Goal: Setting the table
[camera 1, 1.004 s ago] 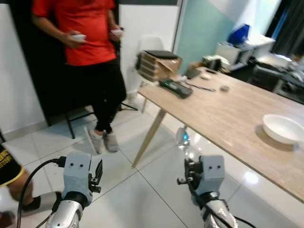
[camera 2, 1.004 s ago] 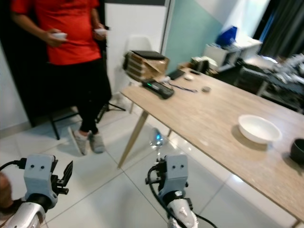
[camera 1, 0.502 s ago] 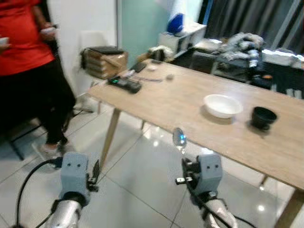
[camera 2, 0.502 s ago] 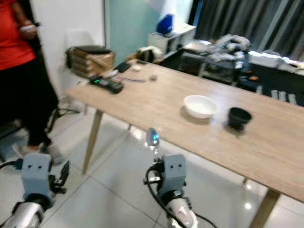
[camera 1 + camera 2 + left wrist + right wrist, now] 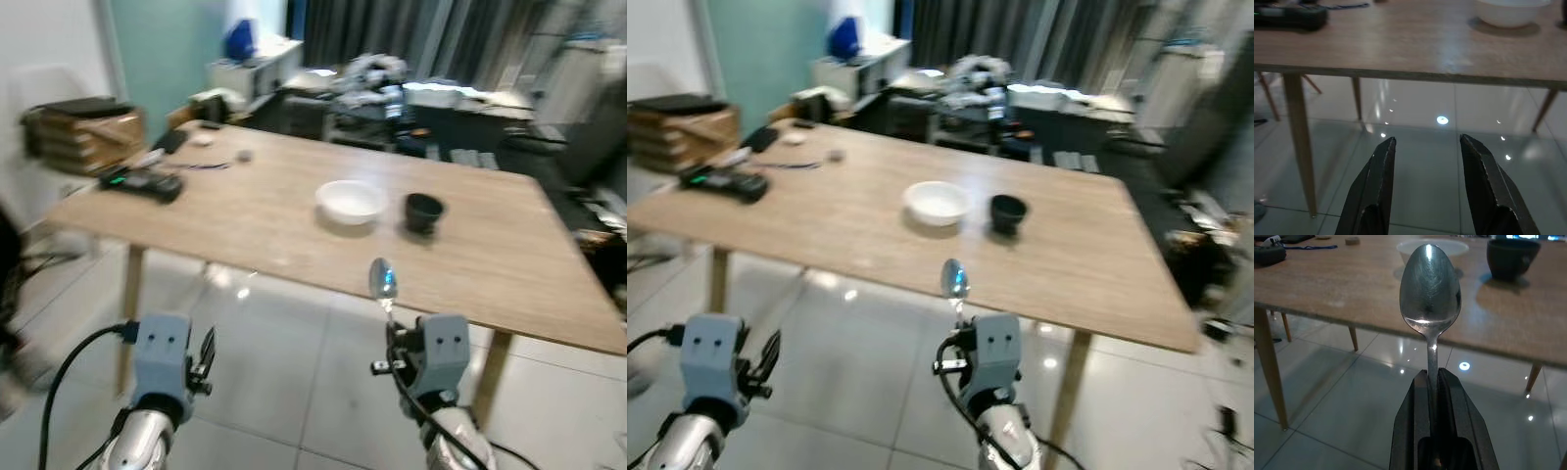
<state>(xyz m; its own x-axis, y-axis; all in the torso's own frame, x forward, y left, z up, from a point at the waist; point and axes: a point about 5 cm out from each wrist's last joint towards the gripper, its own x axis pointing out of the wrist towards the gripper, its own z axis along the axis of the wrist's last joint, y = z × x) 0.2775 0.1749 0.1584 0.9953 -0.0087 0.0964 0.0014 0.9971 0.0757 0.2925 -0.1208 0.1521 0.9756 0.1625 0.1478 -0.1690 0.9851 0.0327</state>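
A metal spoon [image 5: 382, 281] points forward from my right gripper [image 5: 1432, 375], which is shut on its handle, bowl end foremost. The gripper is held in front of the wooden table [image 5: 490, 257], short of its near edge. On the table sit a white bowl [image 5: 350, 200] and, just to its right, a black cup [image 5: 423, 211]; both appear beyond the spoon [image 5: 1430, 284] in the right wrist view. My left gripper [image 5: 1427, 140] is open and holds nothing, at about table height, facing the table's near edge.
A black handset [image 5: 142, 182] and small items lie at the table's left end. Cardboard boxes [image 5: 83, 132] stand beyond that end. Cluttered furniture [image 5: 392, 83] lines the back. A table leg [image 5: 129, 294] stands at left, another [image 5: 490, 362] at right.
The camera has swung right: the person in red has almost left the picture and the table now lies square ahead. Both grippers keep their pose, the spoon still held.
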